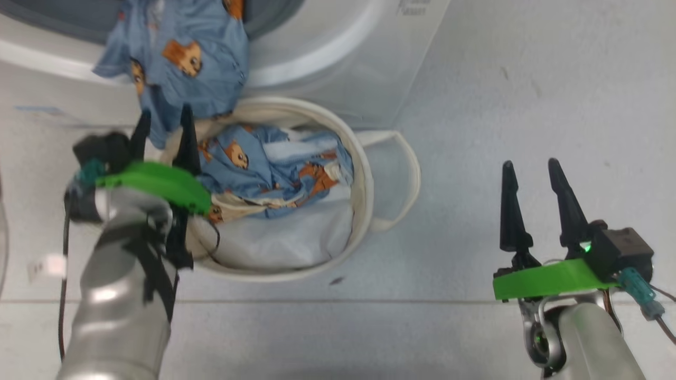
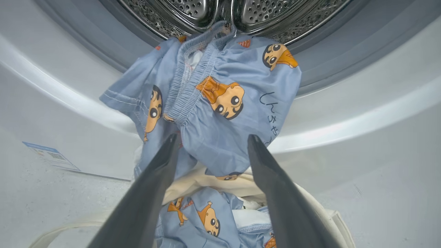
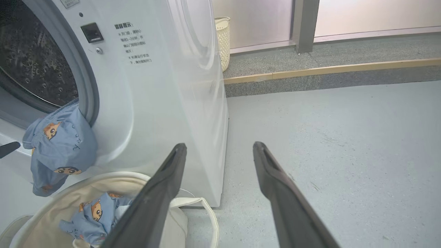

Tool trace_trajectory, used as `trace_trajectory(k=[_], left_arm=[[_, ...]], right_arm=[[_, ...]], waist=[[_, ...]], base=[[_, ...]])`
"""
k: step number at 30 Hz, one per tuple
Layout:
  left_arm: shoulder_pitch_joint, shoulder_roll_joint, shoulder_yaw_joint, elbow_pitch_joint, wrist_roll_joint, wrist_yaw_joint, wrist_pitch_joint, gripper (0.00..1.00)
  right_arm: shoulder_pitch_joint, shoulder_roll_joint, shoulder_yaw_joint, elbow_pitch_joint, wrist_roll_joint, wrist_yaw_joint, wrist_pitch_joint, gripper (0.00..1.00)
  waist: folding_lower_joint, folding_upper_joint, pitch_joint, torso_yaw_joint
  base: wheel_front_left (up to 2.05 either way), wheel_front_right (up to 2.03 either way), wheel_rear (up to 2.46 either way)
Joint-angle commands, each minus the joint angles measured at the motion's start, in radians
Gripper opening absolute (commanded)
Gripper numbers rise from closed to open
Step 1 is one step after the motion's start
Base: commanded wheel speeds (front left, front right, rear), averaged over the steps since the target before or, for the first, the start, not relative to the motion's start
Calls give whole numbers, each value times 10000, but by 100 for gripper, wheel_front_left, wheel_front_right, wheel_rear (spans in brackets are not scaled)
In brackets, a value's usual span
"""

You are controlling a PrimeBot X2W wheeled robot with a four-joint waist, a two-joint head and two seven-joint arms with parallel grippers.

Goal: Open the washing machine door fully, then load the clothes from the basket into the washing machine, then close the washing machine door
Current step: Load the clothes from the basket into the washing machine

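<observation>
Hanging from the washing machine (image 1: 348, 58), pale blue clothes (image 1: 179, 68), orange figures; left tool (image 1: 165, 112) and right tool (image 1: 531, 163) wide.

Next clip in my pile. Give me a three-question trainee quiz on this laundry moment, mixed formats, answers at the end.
1. True or false: the hanging garment lies wholly inside the washing machine.
2. The right hand is: A) shut on cloth; B) open above bare floor; C) pressing the door.
3. Where do the remaining clothes sit?
Key: 1 false, it drapes over the opening's lip. 2 B. 3 In the basket.
</observation>
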Motion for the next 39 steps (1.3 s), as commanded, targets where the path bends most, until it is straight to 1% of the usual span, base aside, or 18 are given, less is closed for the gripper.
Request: trace_trajectory(k=[1,3,6,9,13,15,20,25,27,28,30,35,39], left_arm=[[-659,373,188,199,193,-38,-47,100],[-1182,399,241,723,192,46,-47,100],[-1857,502,200,1621,359,445,-47,100],[-2508,637,211,2414,468,1069,-47,100],[-3184,851,182,2766,692,2026,-47,100],[-3467,903,164,2923,742,2286,-47,100],[-4100,851,419,3352,335,2088,-4,100],[-4604,865,442,3558,182,2027,106,100],[-4752,807,518,3596,12,1788,113,100],[-4807,772,544,3608,-72,1586,105,0],[-4849,748,517,3618,-127,1276,58,0],[-4640,664,432,3484,-155,838,-33,0],[-4057,507,230,2702,-37,350,-43,0]], right_arm=[[-182,-16,264,-374,-116,8,-51,100],[-281,-16,299,-407,-109,8,-51,100],[-423,-16,388,-445,-106,8,-51,100],[-531,-16,414,-487,-109,8,-51,100],[-673,-16,416,-534,-128,8,-51,100],[-765,-16,446,-552,-134,8,-51,100],[-946,-16,527,-596,-144,8,-51,100],[-1071,-16,516,-659,-239,8,-51,100],[-1090,-16,489,-671,-272,8,-51,100],[-1091,-16,486,-670,-284,8,-51,100],[-1085,-16,487,-662,-301,8,-51,100],[-1058,-16,528,-602,-285,8,-51,100],[-996,-16,589,-502,-254,8,-51,100]], waist=[[0,0,768,-165],[0,0,972,-207],[0,0,1217,-297],[0,0,1444,-378],[0,0,1817,-456],[0,0,2009,-489],[0,0,2400,-540],[0,0,2701,-518],[0,0,2763,-497],[0,0,2775,-484],[0,0,2766,-452],[0,0,2539,-347],[0,0,2209,-263]], base=[[0,0,0],[0,0,0],[0,0,0],[0,0,0],[0,0,0],[0,0,0],[0,0,0],[0,0,0],[0,0,0],[0,0,0],[0,0,0],[0,0,0],[0,0,0]])
